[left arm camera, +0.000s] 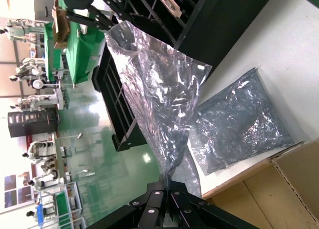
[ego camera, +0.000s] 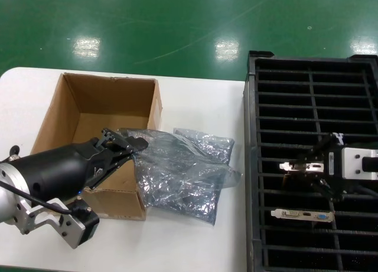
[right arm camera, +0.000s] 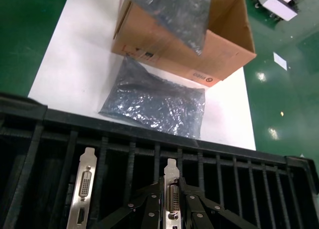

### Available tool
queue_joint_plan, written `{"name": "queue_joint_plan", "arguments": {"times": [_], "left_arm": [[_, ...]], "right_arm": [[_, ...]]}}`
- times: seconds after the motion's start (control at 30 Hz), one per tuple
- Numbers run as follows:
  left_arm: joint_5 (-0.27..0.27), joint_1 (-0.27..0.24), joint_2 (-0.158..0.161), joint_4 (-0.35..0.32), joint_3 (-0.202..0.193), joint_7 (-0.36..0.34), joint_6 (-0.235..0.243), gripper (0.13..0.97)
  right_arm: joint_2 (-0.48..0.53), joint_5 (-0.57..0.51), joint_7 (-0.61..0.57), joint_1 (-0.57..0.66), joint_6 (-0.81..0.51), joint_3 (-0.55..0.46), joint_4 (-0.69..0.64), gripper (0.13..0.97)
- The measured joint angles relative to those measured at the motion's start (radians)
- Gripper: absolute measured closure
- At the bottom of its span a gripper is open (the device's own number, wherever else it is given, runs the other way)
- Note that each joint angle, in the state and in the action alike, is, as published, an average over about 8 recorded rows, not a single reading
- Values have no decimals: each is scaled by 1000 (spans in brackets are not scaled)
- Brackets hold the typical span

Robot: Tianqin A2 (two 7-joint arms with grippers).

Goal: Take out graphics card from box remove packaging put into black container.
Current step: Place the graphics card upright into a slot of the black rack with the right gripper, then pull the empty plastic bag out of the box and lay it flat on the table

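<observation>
On the white table (ego camera: 195,100) sit 1 brown cardboard box (ego camera: 94,115) toward the robot's left and 1 black container (ego camera: 313,83) with 2 columns of narrow slots toward its right. The right gripper (ego camera: 307,172) hangs over the black container, its fingers pressed onto the silver bracket of 1 graphics card (ego camera: 302,165); the right wrist view shows that bracket standing upright in a slot with a finger against each side. A second graphics card (ego camera: 302,214) already stands in a slot just beside it, its bracket with port cut-outs facing up, so 2 cards are in view, both in the black container. The left gripper (ego camera: 131,145) is over the middle of the box's right side, pinching 1 edge of a translucent, crinkly packaging bag (ego camera: 177,171), which hangs from the closed fingertips and spreads out toward the container. A second bag (ego camera: 207,142) of the same grey-silver plastic lies flat on the table between the box and the container, partly behind the held one; that makes 2 bags that can be told apart, though where they overlap in the head view the edge between them is hard to trace. The held bag looks empty and see-through in the left wrist view.
</observation>
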Motion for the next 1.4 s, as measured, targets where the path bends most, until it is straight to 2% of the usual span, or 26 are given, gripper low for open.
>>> {"name": "queue_joint_plan", "arguments": {"times": [0.3,0.53,0.83,0.93,1.1,1.23,1.4], "left_arm": [[0,0,0,0,0,0,0,958],[0,0,0,0,0,0,0,958],[0,0,0,0,0,0,0,958],[0,0,0,0,0,0,0,958],[0,0,0,0,0,-1,0,958],[0,0,0,0,0,-1,0,958],[-14,-1,4,-4,-3,-14,3,958]], "right_arm": [[-8,2,-26,2,4,-9,-31,909],[17,42,-26,-5,-12,10,0,889],[67,97,-15,-26,-25,45,65,799],[90,133,-5,-42,-19,74,77,740],[134,202,28,-107,43,163,79,642],[162,267,51,-191,119,255,70,642],[180,336,45,-268,169,326,66,510]]}}
